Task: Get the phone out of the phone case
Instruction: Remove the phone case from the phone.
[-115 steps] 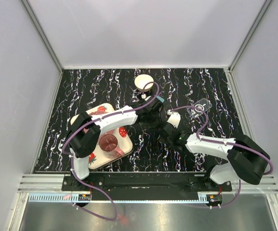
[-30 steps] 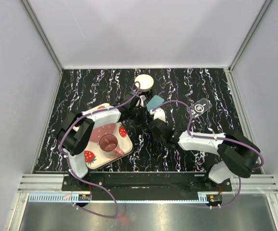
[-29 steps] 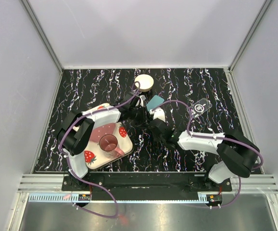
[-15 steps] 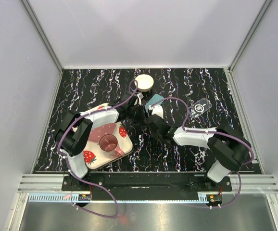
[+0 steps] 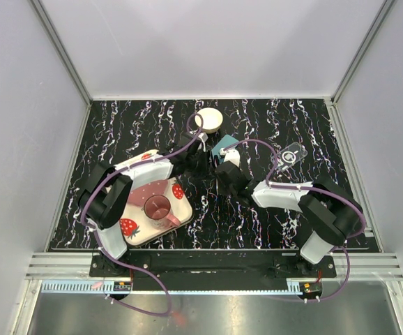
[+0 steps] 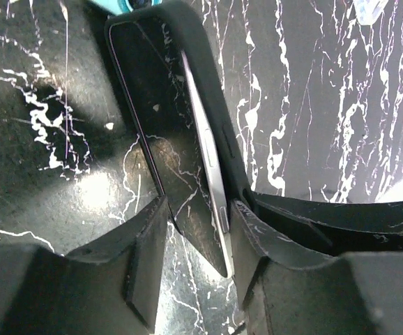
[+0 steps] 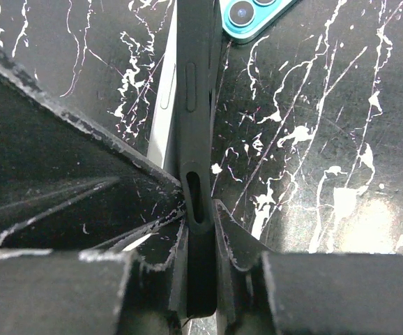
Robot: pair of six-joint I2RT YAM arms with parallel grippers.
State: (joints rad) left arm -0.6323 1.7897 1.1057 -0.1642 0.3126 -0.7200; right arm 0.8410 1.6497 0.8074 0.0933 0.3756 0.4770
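The phone [image 6: 166, 118], with a dark screen, a silver side and a teal back [image 5: 222, 145], stands on edge between both grippers at mid-table. The black phone case [image 7: 196, 91] lies against its back and has peeled away along one side. My right gripper [image 7: 199, 209] is shut on the case's edge, beside a slot hole. My left gripper [image 6: 198, 209] is open with the phone's lower corner between its fingers. The right finger [image 6: 254, 230] lies against the silver side, and a gap shows on the screen side. The teal camera corner [image 7: 250, 17] shows past the case.
A strawberry-patterned square plate [image 5: 133, 225] with a dark red cup [image 5: 158, 207] sits front left, under the left arm. A round cream object [image 5: 208, 120] lies behind the grippers. A clear plastic piece [image 5: 290, 155] lies to the right. Purple cables loop over both arms.
The left jaws have widened off the phone. Both grippers and the phone have shifted slightly toward the back of the table. The right gripper keeps its grip on the case.
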